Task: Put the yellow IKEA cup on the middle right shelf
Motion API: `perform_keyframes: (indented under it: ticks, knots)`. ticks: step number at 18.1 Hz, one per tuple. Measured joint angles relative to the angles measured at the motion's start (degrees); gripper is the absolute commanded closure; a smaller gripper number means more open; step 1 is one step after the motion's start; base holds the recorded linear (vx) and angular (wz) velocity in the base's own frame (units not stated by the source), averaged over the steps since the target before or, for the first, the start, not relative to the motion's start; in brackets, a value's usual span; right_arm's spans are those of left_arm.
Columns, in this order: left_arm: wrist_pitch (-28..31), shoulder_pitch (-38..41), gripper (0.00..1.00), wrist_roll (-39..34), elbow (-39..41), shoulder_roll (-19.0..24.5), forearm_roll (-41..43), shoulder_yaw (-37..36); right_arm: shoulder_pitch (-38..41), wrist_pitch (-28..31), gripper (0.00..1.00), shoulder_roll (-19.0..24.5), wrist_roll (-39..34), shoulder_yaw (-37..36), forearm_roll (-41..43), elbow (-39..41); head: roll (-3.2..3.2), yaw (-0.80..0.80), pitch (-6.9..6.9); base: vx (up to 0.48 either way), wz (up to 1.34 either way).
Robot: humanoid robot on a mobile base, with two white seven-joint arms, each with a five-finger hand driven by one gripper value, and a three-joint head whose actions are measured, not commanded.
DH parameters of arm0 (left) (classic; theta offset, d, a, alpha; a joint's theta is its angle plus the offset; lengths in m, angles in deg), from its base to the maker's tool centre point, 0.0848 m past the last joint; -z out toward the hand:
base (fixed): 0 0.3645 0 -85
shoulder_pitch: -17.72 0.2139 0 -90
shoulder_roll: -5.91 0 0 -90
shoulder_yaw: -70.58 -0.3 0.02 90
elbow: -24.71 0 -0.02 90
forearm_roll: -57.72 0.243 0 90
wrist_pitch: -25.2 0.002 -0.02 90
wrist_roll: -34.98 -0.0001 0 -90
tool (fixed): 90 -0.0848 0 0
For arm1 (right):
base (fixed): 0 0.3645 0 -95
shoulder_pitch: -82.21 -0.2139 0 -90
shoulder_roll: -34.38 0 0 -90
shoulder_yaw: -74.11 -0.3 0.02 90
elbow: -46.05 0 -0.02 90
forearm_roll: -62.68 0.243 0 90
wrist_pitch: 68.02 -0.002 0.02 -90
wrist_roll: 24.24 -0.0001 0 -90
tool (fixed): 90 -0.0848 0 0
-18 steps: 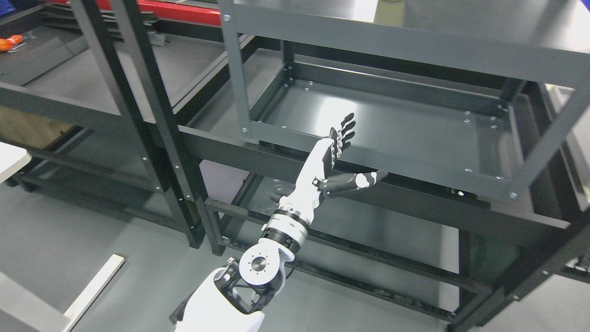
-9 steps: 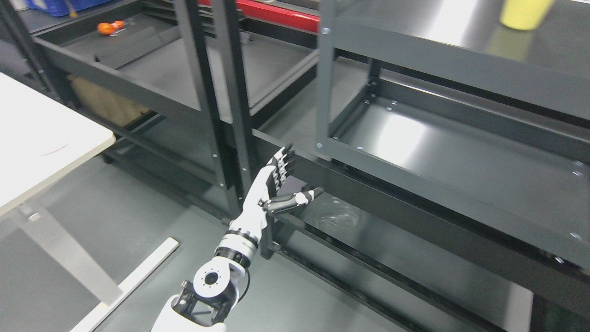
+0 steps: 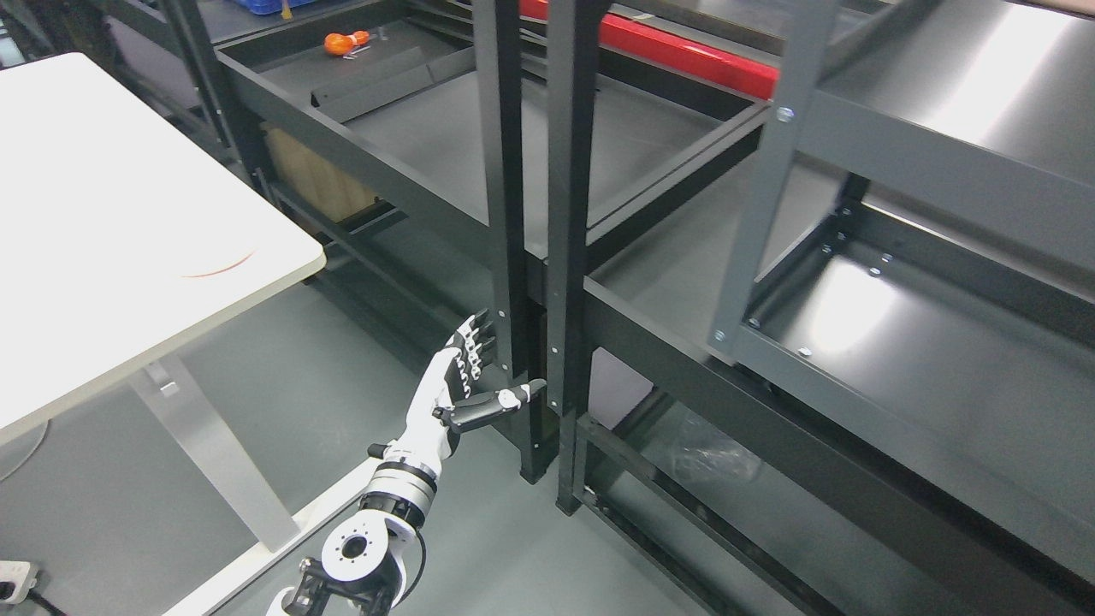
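Dark grey metal shelves [image 3: 855, 359], a white table [image 3: 128, 214], a red beam [image 3: 684, 56] behind the shelves, a white-and-black left hand [image 3: 458, 376], grey floor [image 3: 103, 479].

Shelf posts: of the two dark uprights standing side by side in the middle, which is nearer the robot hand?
The left upright: the left robot hand reaches its base, while the right upright stands just beyond.

No text, label, brand, number or sign could be read anywhere in the head view.
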Motion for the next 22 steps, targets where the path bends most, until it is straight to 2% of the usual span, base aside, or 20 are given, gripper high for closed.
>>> perform_keyframes:
  ticks: [22]
  knots:
    - [2.43, 4.14, 0.03, 0.92, 3.93, 0.00, 0.16, 11.58, 0.01, 0.08, 0.01, 0.00, 0.00, 0.00, 0.00, 0.00, 0.00, 0.00, 0.03, 0.161, 0.29]
